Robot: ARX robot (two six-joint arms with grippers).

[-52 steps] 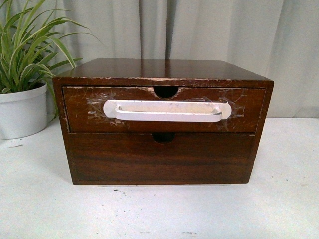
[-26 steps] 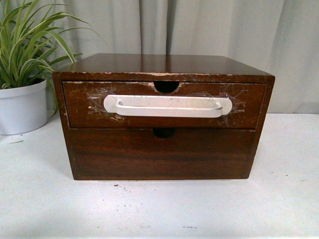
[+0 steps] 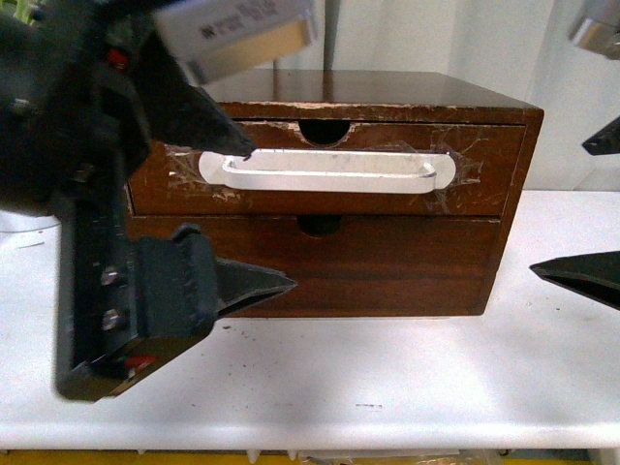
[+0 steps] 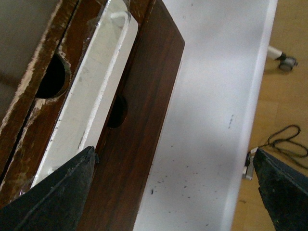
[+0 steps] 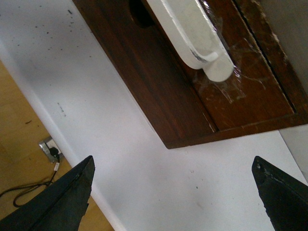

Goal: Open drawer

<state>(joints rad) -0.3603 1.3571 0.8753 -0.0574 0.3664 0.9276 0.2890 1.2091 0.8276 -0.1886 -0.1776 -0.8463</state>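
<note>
The drawer (image 3: 320, 203) is the upper one of a dark wooden chest, with a long white taped handle (image 3: 329, 170) and a half-round notch in its top edge. It sits flush and shut. My left gripper (image 3: 273, 216) is open, close to the camera, in front of the handle's left end and not touching it. My right gripper (image 3: 557, 210) is open at the right edge, clear of the chest. The left wrist view shows the handle (image 4: 96, 86) beyond the open left gripper (image 4: 173, 151). The right wrist view shows the handle's end (image 5: 192, 33) beyond the open right gripper (image 5: 173, 160).
The plain handle-less lower drawer front (image 3: 387, 271) lies under the drawer. The chest stands on a white table (image 3: 387, 387) before a grey curtain. The wrist views show the table's front edge, wooden floor (image 5: 19, 159) and a cable (image 4: 288, 139).
Both grippers have come into the front view, the left one covering the plant. The view has shifted, so the chest sits higher. The drawer stays shut.
</note>
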